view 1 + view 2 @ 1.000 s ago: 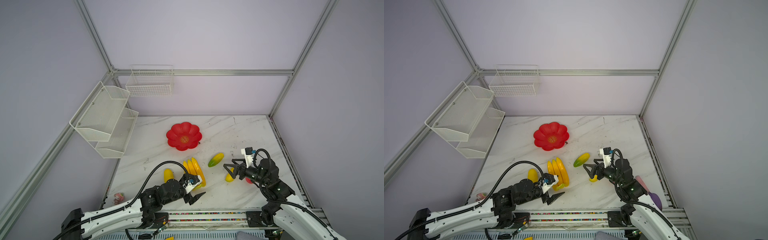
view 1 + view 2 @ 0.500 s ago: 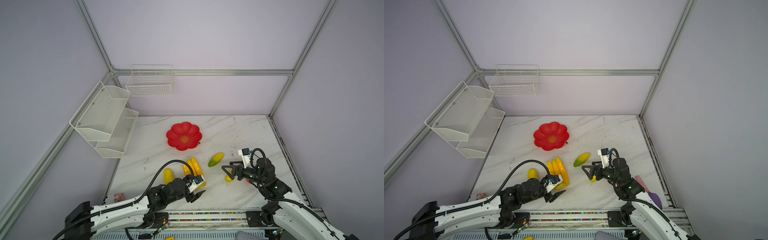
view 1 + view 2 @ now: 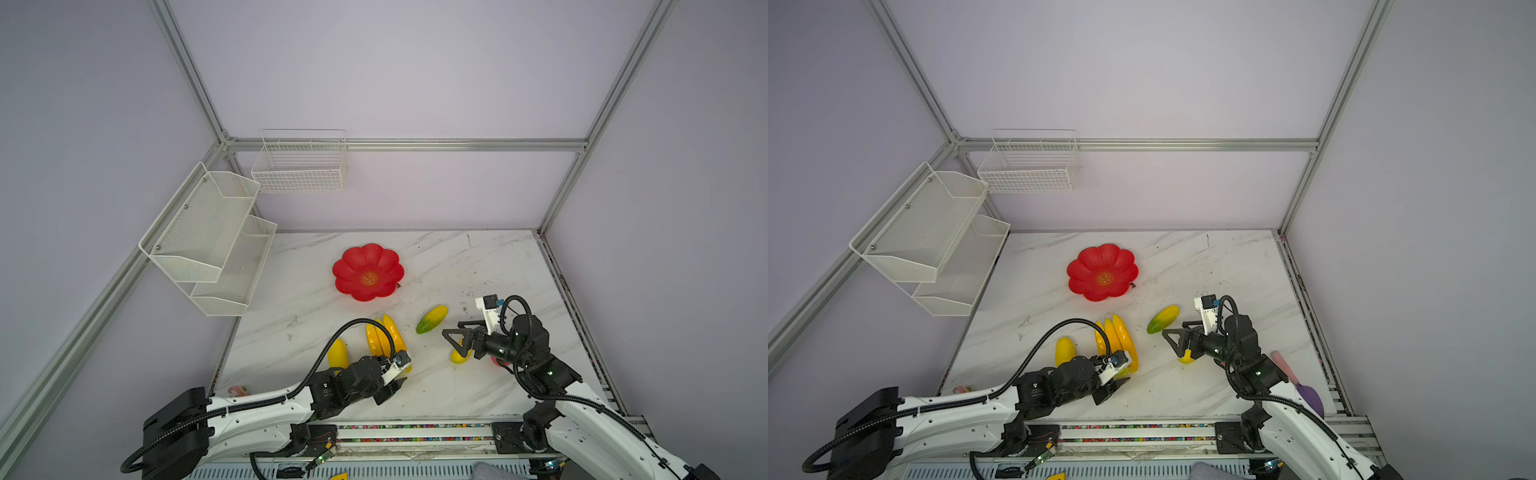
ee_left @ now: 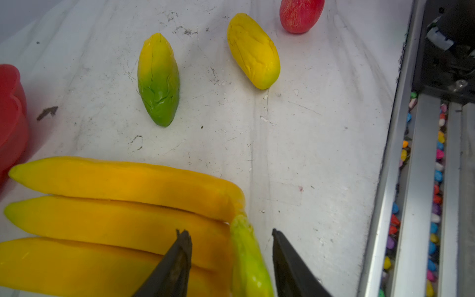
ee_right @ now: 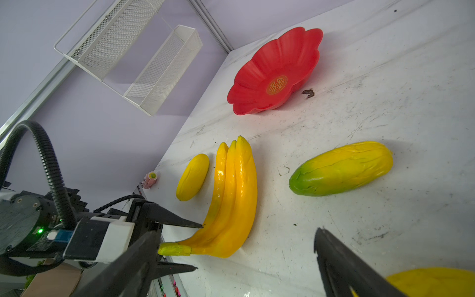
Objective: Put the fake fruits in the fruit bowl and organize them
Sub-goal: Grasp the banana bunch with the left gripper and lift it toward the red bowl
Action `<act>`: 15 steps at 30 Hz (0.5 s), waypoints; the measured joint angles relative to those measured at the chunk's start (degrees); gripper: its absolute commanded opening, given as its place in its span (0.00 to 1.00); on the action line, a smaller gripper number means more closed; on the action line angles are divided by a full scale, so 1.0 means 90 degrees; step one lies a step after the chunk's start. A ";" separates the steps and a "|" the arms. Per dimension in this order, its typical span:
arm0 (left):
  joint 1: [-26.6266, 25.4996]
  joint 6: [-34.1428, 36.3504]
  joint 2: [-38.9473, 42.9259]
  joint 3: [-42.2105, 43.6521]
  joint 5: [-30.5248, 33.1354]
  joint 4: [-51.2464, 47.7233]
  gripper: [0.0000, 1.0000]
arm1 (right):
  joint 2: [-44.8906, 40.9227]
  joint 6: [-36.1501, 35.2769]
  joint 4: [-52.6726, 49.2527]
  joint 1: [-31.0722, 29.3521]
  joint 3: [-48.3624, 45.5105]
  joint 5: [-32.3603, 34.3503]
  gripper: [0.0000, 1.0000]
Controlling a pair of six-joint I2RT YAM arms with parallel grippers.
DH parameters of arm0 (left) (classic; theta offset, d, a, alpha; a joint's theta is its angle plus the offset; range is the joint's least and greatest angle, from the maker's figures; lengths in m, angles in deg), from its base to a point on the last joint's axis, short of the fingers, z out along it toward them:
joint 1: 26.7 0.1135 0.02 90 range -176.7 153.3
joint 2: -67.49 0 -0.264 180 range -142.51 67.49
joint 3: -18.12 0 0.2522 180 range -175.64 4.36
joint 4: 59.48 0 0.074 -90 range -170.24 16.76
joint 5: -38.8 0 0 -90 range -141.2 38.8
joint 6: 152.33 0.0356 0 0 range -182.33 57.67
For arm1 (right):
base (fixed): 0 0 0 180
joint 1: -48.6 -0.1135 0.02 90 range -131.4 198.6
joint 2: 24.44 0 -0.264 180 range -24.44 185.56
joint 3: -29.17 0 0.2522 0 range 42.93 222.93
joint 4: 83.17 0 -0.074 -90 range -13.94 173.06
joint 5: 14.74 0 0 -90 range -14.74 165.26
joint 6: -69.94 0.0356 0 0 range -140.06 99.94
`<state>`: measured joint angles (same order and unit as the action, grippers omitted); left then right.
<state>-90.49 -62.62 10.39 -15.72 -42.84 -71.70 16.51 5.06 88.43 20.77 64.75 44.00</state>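
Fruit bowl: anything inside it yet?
Nothing in it: the fruit bowl shows only its gold centre mark, its whole inside visible in both top views. The table under it is covered.

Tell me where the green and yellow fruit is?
In both top views the yellow-green fruit lies just right of the bananas, between the red bowl and the right gripper.
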 measured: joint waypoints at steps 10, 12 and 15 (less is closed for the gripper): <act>0.0000 0.0041 -0.0005 0.0002 0.0143 0.0041 0.09 | 0.0041 0.0015 0.0046 -0.0005 0.0000 -0.0012 0.97; 0.0000 0.0136 -0.0002 0.0002 0.0180 0.0155 0.03 | 0.0095 0.0015 0.0068 -0.0012 0.0000 -0.0024 0.97; 0.0000 0.0165 0.0002 0.0002 0.0216 0.0199 0.00 | 0.0238 0.0012 0.0160 -0.0017 0.0002 -0.0063 0.97</act>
<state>-90.49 -61.14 10.41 -15.70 -40.90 -69.91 18.65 5.17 89.87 20.61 64.77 43.43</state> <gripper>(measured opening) 0.077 0.972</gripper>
